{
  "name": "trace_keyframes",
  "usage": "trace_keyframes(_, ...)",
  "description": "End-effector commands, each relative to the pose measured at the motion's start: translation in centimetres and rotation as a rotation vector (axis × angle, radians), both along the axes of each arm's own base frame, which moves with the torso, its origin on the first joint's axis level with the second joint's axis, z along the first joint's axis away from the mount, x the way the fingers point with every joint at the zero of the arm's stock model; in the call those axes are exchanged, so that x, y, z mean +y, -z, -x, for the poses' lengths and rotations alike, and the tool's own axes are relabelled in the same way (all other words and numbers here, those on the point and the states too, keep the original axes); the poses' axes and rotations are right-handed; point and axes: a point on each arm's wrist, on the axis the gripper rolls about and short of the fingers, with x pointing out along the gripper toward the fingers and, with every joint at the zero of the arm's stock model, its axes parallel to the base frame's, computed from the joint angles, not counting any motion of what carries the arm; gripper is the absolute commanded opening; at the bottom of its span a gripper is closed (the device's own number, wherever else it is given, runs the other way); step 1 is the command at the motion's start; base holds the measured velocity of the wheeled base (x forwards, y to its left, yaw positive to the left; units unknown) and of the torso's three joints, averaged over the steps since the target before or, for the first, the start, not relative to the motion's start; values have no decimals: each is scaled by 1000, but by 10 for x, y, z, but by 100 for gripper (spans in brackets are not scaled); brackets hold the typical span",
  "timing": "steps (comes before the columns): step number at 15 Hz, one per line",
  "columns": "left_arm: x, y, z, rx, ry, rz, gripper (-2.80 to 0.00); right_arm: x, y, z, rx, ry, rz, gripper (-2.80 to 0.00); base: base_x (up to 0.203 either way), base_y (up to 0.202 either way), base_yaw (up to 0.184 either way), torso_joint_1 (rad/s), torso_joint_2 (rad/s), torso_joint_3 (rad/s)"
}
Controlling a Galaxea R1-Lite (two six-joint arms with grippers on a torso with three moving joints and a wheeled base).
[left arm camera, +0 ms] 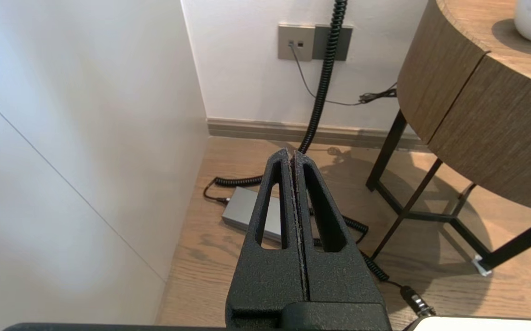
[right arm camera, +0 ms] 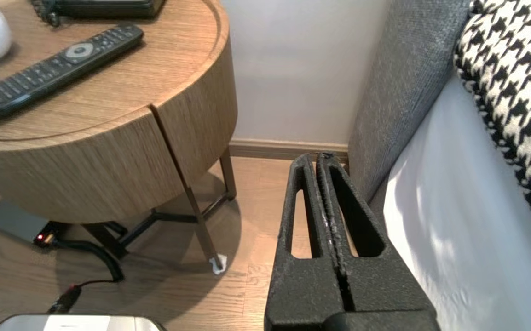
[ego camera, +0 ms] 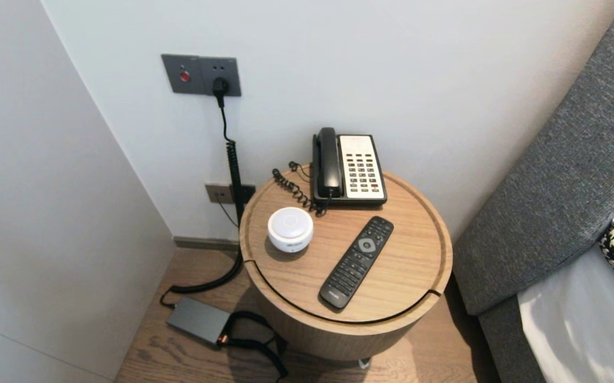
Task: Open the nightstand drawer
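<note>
Right gripper (right arm camera: 319, 156) and left gripper (left arm camera: 291, 152) hang closed, empty, beside round wooden table (ego camera: 418, 276). Slim black plastic remote (ego camera: 356, 262) (probably light, rigid, slick) suits mid-body, edgewise grip.

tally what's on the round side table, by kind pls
Telephone: 1
Remote control: 1
White round device: 1
Total: 3, all on the round table
</note>
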Motion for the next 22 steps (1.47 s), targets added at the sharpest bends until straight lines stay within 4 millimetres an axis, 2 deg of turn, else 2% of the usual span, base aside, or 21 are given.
trace_keyframes(1,0,4,-1,12,0,0,-280,0,-10,0,-9,-2,1,-280,0,0,0,0,0,0)
trace_keyframes(3,0,4,-1,13,0,0,-280,0,-19,-1,-7,-7,1,-280,0,0,0,0,0,0)
trace_keyframes(6,0,4,-1,13,0,0,-280,1,-54,-14,28,-30,-4,-280,0,0,0,0,0,0)
trace_keyframes(10,0,4,-1,13,0,0,-280,2,-105,-44,71,-82,-36,-280,0,0,0,0,0,0)
trace_keyframes(12,0,4,-1,12,0,0,-280,3,-121,-64,115,-106,-50,-280,0,0,0,0,0,0)
trace_keyframes(14,0,4,-1,12,-2,0,-280,4,-130,-85,170,-136,-78,-280,0,0,0,0,0,0)
trace_keyframes(17,0,4,-1,12,0,0,-280,18,-129,-124,314,-247,-154,-280,0,0,0,0,0,0)
trace_keyframes(20,0,4,-1,12,-1,0,-280,45,-121,-161,470,-317,-224,-280,0,0,0,0,0,0)
trace_keyframes(22,0,4,-1,13,0,0,-280,69,-113,-175,532,-344,-207,-280,0,0,0,0,0,0)
